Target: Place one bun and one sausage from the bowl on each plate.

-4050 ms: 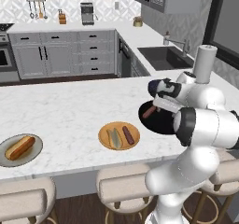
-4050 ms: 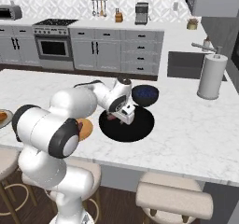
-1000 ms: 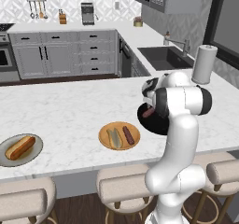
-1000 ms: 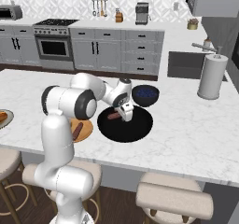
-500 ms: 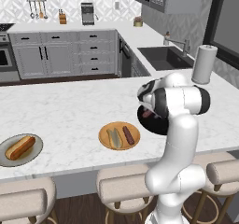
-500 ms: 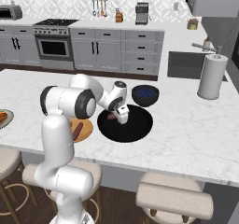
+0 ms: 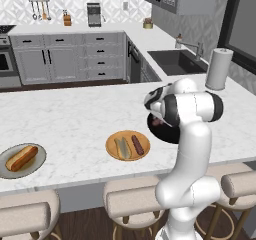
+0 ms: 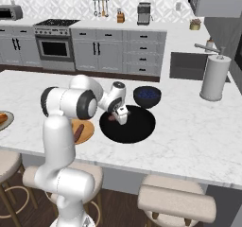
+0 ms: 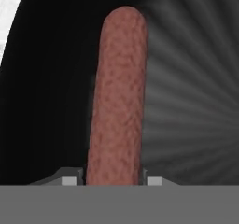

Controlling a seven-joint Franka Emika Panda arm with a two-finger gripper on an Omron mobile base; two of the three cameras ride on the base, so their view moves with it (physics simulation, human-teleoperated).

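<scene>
Sausage [image 9: 116, 97] in the black bowl [image 9: 42, 101], with the fingers [image 9: 69, 178] set either side of one end.

It looks light, smooth and slightly yielding, a round cylinder likely to roll or slip, so a hold across its width, nearer the middle than the end, seems safest. In the hand view it runs straight away from the gripper [image 9: 112, 180], its near end between the two tips, which sit close against its sides; whether they already squeeze it I cannot tell. In the right base view the gripper [image 8: 121, 119] is low over the left part of the bowl [image 8: 137, 129] on the table [image 8: 189, 136].
</scene>
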